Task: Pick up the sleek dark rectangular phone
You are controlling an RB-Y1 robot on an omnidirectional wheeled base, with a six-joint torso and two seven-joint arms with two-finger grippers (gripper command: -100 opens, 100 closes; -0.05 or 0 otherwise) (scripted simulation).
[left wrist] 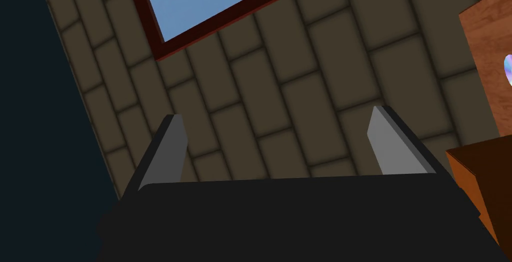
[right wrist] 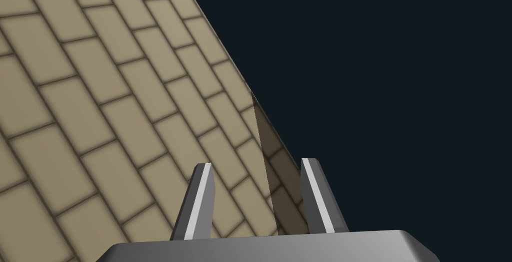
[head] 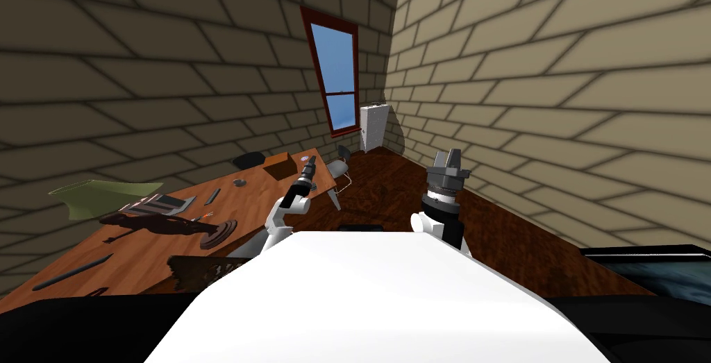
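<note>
phone, a slim dark rectangular slab (head: 213, 196), lying flat around the middle of the long brown wooden table (head: 257, 187), well in from both long edges and touching nothing. just beyond it toward the table's far end, a small dark round dish (head: 239, 183); farther on, near the far wall-side corner, a low brown wooden box (head: 278, 163). toward the near end: a flat grey striped thing (head: 156, 204) by the wall-side edge, next to an olive-green tray-like shape (head: 104, 196); a dark thin-legged figure (head: 149, 223) lying flat; a dark round disc (head: 219, 234) close to the room-side edge; a long thin dark stick (head: 73, 272) near the near corner. too small to tell what the striped thing and the figure are.

left gripper (head: 311, 166) hovering over the table's far end, between the wooden box and the far room-side corner, well apart from the phone and empty. light grey fingers (left wrist: 172, 146) standing wide apart in the left wrist view.

right gripper (head: 448, 157) raised off to the right, away from the table, above the dark reddish wooden floor (head: 389, 185). fingers (right wrist: 200, 199) parted there too, gripping nothing.

grey chair (head: 338, 168) drawn up at the table's far end; dark chair (head: 248, 159) behind the wall-side edge.
</note>
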